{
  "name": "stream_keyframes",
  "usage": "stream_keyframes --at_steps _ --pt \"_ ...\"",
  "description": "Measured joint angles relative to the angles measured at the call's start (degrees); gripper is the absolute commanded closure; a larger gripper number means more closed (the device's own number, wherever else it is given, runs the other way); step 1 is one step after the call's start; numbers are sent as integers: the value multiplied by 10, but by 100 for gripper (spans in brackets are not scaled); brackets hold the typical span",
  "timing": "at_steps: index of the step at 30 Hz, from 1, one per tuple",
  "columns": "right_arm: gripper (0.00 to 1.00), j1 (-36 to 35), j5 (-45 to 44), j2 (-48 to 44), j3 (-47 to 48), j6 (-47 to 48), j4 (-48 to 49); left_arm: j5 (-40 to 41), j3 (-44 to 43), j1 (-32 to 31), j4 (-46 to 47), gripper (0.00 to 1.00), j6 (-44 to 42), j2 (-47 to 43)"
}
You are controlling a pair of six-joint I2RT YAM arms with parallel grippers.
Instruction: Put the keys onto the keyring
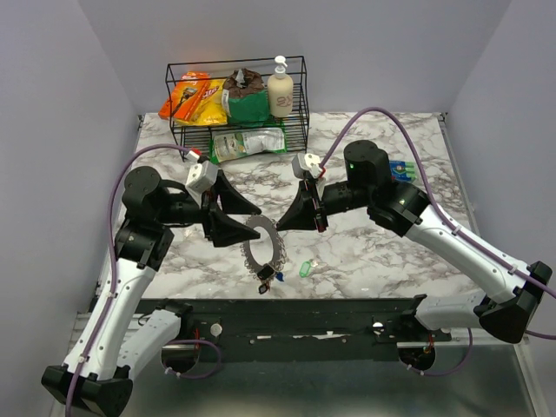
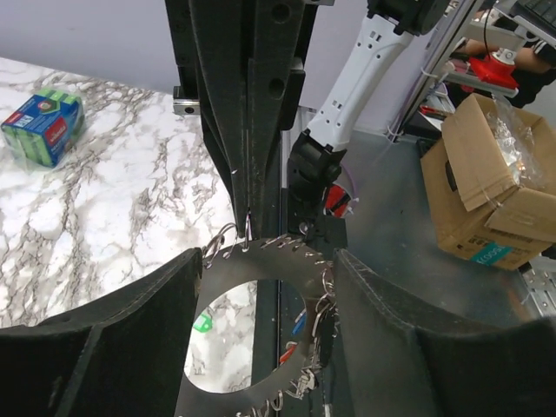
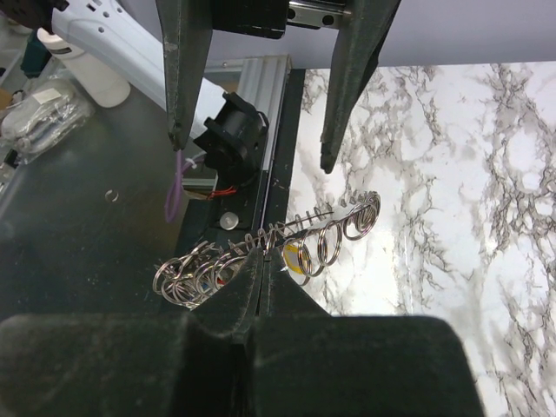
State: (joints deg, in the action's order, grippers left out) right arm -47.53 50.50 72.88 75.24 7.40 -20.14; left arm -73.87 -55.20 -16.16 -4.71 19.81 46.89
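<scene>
The keyring (image 2: 269,265) is held up in the air above the worktop (image 1: 373,252), between my two arms. Its notched rim carries a row of small wire loops (image 3: 343,228). My right tool (image 3: 263,259) is pressed together on this rim, and as far as I can see it pinches the keyring at one of the loops. My left tool (image 3: 252,152) is spread wide, one finger on each side of the ring; I cannot tell whether the fingers touch it.

On the near side of the ring a small bunch of keys (image 1: 268,276) hangs already. I make out red, orange and dark heads, but I cannot count them. One green key (image 1: 306,268) lies loose on the marble below the ring, toward the right arm. Most loops that I can see are without a key. So I judge the task as begun but not finished — at least the green key is left, and neither tool holds a key.

Farther out, at the back edge, stands a wire basket (image 1: 239,65) with snack packets (image 1: 195,100) and a pump bottle (image 1: 280,87). A pack of sponges (image 2: 42,126) lies well apart, behind the right arm.
</scene>
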Motion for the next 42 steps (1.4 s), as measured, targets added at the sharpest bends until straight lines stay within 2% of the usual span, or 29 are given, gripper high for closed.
stream_keyframes --at_steps 8,14,25,34,37,38,42 --pt "99 0 -1 0 -3 -9 8 21 0 -44 2 41 -4 12" --pt "99 0 -1 0 -4 -14 11 61 -6 -78 -35 48 -38 29" --pt "99 0 -1 0 -9 -18 12 107 -13 -95 -76 58 -76 40" --pt "99 0 -4 0 -12 -19 12 123 -14 -99 -91 77 -93 47" --pt "99 0 -6 0 -13 -19 12 128 -16 -103 -94 91 -95 47" --pt "99 1 -6 0 -13 -20 12 129 -17 -104 -96 100 -96 47" --pt "99 3 -10 0 -13 -27 12 140 -21 -108 -97 100 -101 48"
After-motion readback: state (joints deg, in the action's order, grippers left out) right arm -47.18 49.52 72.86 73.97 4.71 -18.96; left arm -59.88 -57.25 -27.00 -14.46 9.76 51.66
